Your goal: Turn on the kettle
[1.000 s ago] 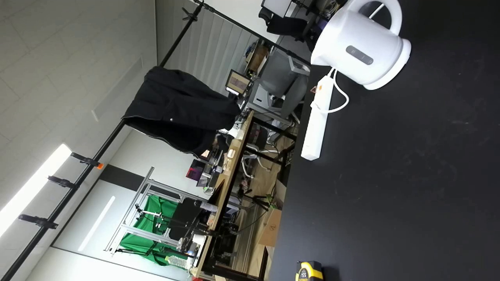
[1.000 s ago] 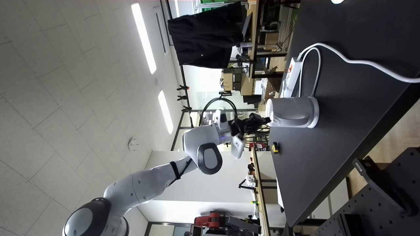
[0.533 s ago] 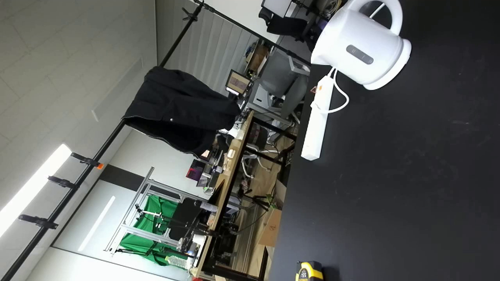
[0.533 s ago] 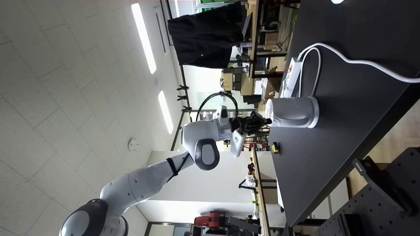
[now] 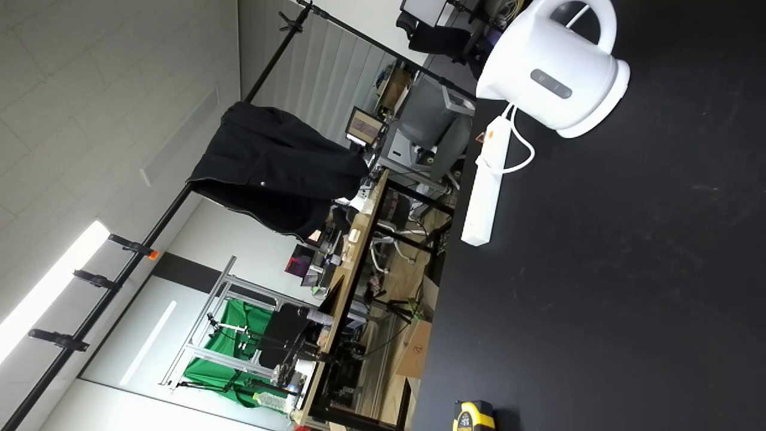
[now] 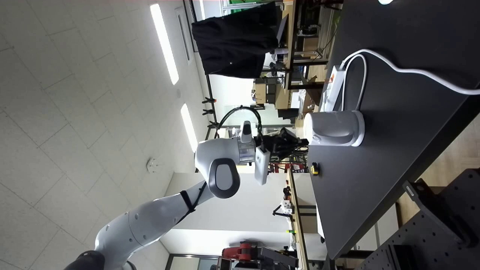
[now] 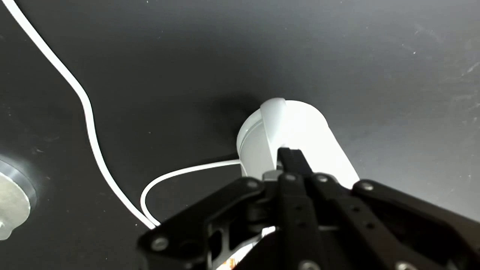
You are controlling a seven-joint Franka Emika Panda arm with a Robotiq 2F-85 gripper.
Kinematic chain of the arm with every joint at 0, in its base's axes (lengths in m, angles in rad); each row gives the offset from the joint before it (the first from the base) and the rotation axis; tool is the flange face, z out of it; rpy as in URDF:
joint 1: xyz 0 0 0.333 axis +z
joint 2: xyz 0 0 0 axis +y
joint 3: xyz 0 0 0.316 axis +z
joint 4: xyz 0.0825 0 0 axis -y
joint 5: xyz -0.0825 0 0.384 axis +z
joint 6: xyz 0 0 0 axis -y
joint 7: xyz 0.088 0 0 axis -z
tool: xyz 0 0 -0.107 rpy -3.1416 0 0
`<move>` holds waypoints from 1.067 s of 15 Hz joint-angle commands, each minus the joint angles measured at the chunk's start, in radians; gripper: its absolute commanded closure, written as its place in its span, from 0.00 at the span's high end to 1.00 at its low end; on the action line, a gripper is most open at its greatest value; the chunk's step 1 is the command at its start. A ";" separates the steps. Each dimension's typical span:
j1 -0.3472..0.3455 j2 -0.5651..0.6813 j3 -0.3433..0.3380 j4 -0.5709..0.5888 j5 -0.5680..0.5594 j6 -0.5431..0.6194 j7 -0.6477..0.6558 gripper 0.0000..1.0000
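Note:
The white kettle (image 5: 553,72) stands on the dark table, its loop handle and grey mark showing in an exterior view that lies on its side. It also stands in an exterior view (image 6: 333,125), handle toward the camera. My gripper (image 6: 306,142) is there at the top of the kettle, near the upper end of the handle. In the wrist view the kettle (image 7: 307,127) is partly hidden behind the gripper (image 7: 294,159). The fingertips are together with nothing seen between them. I cannot tell whether they touch the kettle. Its switch cannot be made out.
A white power strip (image 5: 486,185) lies beside the kettle with a looped cord. A thick white cable (image 6: 416,71) runs across the dark table (image 6: 378,165). A yellow-black tape measure (image 6: 314,169) lies near the table's edge. A round metallic thing (image 7: 13,202) shows in the wrist view.
The arm and hand have shifted left in an exterior view, slightly up and back from the kettle, and the fingertips sit a little lower in the picture. The kettle has not moved.

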 commanded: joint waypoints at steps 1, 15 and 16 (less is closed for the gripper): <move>0.036 -0.028 -0.066 -0.012 -0.100 -0.053 0.062 0.00; 0.110 0.106 -0.105 0.083 -0.096 -0.046 0.027 0.00; 0.109 0.114 -0.102 0.089 -0.098 -0.043 0.028 0.00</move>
